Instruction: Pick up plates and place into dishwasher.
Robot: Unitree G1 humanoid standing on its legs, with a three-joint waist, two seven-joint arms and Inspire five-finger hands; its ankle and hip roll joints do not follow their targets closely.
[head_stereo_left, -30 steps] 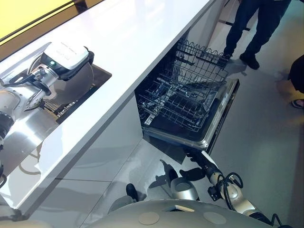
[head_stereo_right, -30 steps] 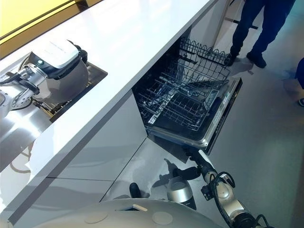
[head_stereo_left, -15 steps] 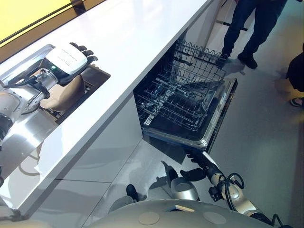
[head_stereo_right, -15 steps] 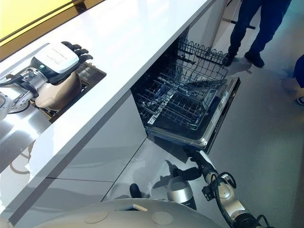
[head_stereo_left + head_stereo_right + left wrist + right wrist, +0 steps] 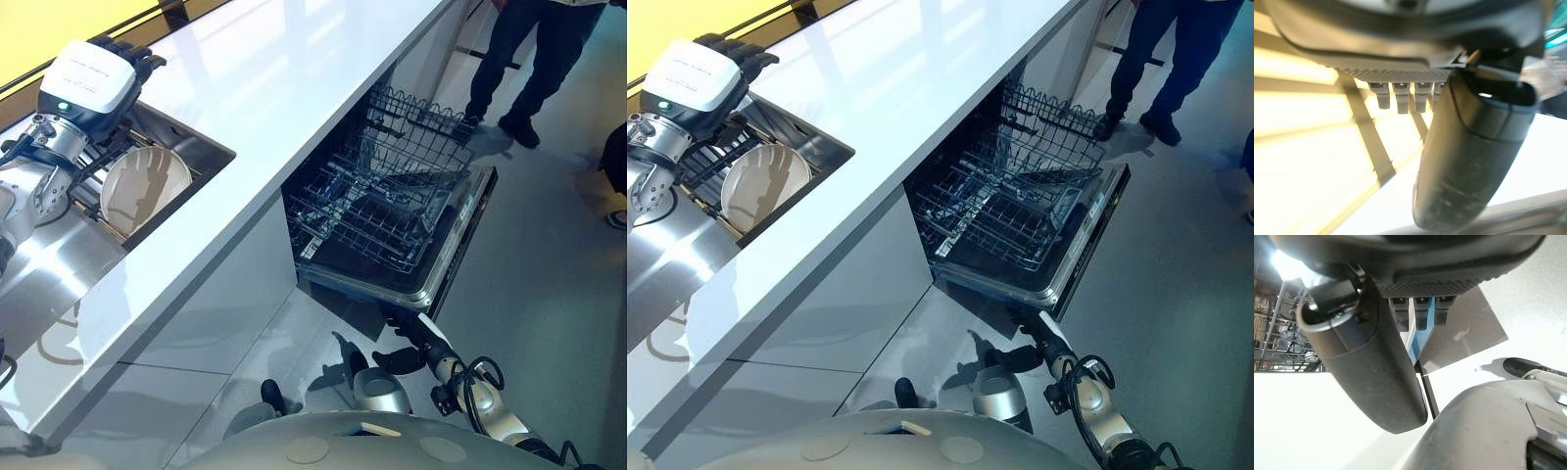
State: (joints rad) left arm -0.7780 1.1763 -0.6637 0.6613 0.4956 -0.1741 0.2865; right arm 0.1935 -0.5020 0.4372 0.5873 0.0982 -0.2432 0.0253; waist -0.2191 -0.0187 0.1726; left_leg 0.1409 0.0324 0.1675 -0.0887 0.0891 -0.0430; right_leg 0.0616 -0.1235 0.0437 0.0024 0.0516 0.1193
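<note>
A cream plate (image 5: 145,186) leans on edge in the dark rack inside the sink (image 5: 208,150) at the counter's left. My left hand (image 5: 83,78) hovers above and behind the plate, apart from it, fingers relaxed and holding nothing; its thumb (image 5: 1469,161) stands free in the left wrist view. The dishwasher's lower rack (image 5: 377,220) is pulled out over the lowered door (image 5: 460,255). My right hand (image 5: 416,338) hangs low near the floor just in front of the door's edge, open and empty.
A long white counter (image 5: 294,88) runs above the dishwasher. The upper wire basket (image 5: 416,127) sits further back inside. A person (image 5: 534,59) in dark trousers stands on the grey floor beyond the dishwasher door.
My left hand, which lay on the plate in the sink, has let go and risen back and to the left. The plate now leans uncovered in the sink rack. The right hand has not moved.
</note>
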